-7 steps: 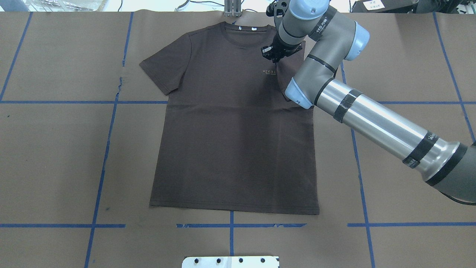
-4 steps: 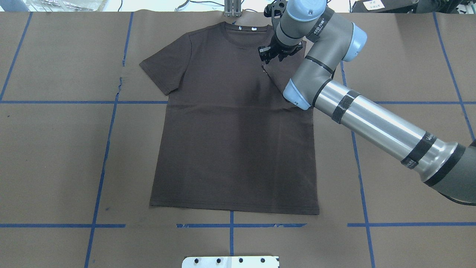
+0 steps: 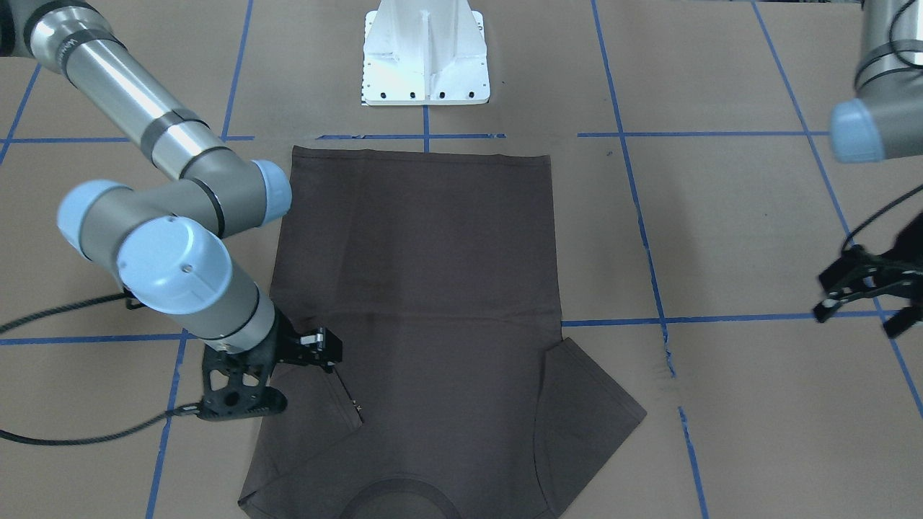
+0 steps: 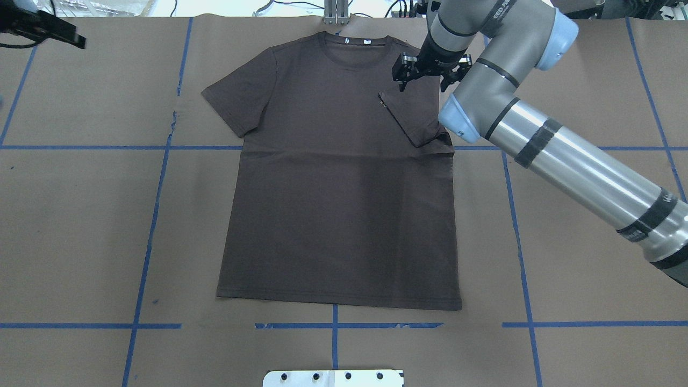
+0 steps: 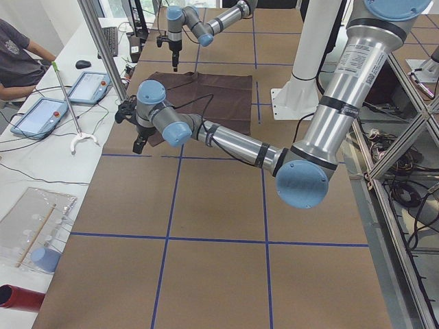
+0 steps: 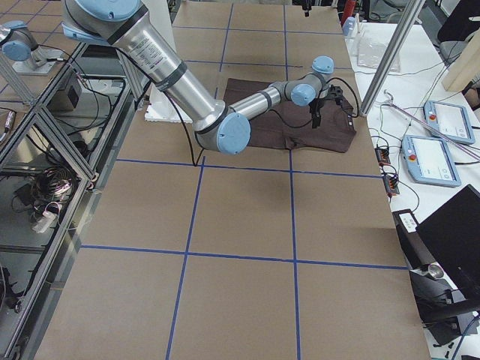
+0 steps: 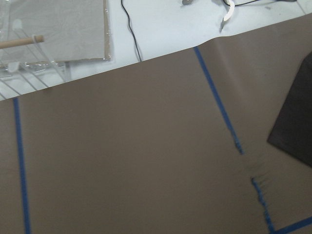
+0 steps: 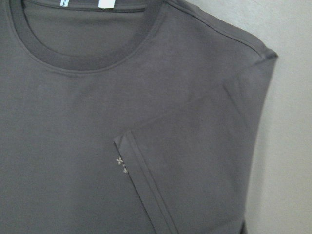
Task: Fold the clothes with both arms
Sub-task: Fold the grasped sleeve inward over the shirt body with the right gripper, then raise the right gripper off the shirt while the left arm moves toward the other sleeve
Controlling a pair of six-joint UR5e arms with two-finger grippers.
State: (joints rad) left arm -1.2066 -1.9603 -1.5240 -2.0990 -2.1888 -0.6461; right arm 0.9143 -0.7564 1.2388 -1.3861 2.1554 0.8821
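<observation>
Right arm (image 4: 580, 172) low over T-shirt (image 4: 338, 215) shoulder, jaws wide, empty; left arm (image 3: 883, 72) aside, jaws wide.

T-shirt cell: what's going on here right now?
Two arms are folding a T-shirt that lies flat on the table. Its right-side sleeve is already folded in over the chest, and the right gripper hovers just above it, open and empty. The other sleeve is spread out flat. The left gripper hangs open off to the side, clear of the shirt. The body is not yet folded.
</observation>
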